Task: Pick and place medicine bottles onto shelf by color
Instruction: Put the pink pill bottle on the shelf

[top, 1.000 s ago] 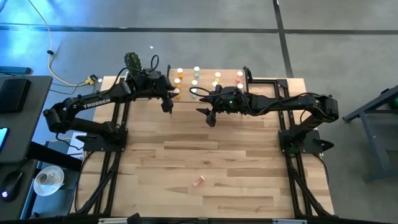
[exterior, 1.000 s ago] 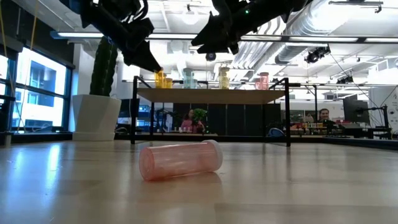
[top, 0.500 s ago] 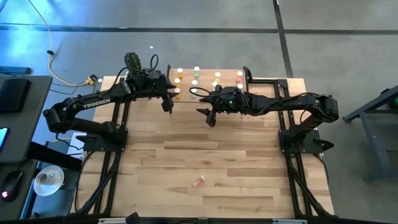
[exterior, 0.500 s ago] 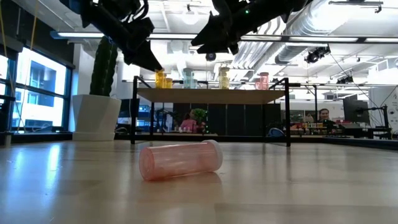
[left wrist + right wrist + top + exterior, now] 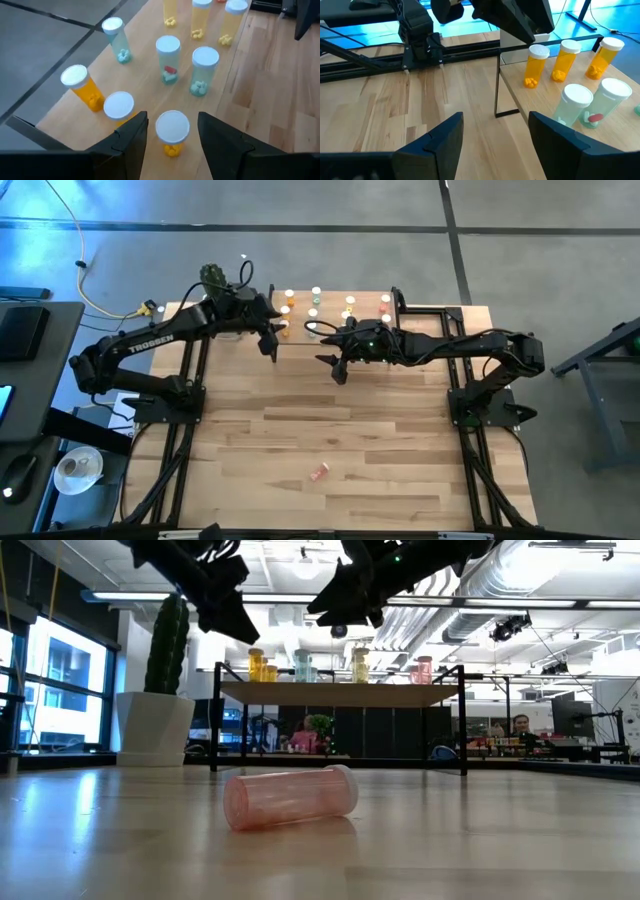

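Orange, green and yellow white-capped bottles (image 5: 172, 132) hold pills on the shelf (image 5: 150, 95); both left gripper (image 5: 171, 145) and right gripper (image 5: 492, 137) gape empty.

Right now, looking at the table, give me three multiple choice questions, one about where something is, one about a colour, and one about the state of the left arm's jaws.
1. Where is the bottle that is not on the shelf?
A. Lying on its side on the table
B. Standing beside the plant pot
C. Held by the right gripper

2. What colour is the body of that lying bottle?
A. Blue
B. Pink
C. Black

3. How do the jaws of the left gripper stand?
A. Shut on a green bottle
B. Open, with an orange bottle standing between them
C. Shut with nothing in them

Answers:
1. A: the low view shows it on its side on the tabletop, away from both arms.
2. B: its see-through body is pink, with a white cap.
3. B: the left wrist view shows a gap on each side of the white cap.
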